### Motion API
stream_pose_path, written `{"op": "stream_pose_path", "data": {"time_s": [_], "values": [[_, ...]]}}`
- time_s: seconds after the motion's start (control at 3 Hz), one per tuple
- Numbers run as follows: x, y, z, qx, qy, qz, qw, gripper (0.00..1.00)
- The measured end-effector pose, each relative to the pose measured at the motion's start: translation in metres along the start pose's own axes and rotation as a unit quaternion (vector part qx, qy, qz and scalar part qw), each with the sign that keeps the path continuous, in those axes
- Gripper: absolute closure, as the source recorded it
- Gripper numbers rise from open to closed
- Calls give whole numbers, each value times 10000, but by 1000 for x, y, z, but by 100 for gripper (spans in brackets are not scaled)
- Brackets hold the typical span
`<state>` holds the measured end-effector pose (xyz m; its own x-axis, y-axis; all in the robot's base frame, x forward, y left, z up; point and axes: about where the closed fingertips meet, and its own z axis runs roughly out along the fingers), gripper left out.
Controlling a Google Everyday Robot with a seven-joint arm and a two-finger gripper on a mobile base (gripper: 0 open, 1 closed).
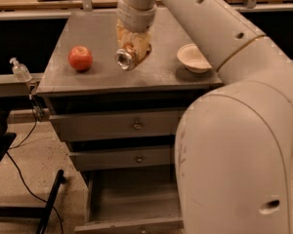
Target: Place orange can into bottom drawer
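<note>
nearest us we see the drawer [132, 199] standing open (lowest of three). farther back, above the cabinet top [88, 38], the gripper [133, 50] clasps the can [124, 60], tilted with its end toward us, between the apple [80, 58] and the bowl [193, 57].

The gripper [133, 47] grips the orange can [127, 57] over the middle of the desk [161, 74].
An apple [80, 58] lies near the left edge and a bowl [193, 58] near the right; the bottom drawer [129, 225] is open.
</note>
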<state>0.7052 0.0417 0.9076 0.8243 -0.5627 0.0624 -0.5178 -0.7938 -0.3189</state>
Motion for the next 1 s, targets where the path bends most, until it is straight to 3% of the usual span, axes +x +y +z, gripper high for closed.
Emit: {"op": "stream_pose_path", "data": {"time_s": [0.33,0.67,1.0], "values": [[5,30,-33,338,-269,1189,9920,100],[-36,46,-59,1086,-1079,2227,9628,100],[-38,66,-45,1196,-1321,2902,9402,100]]}}
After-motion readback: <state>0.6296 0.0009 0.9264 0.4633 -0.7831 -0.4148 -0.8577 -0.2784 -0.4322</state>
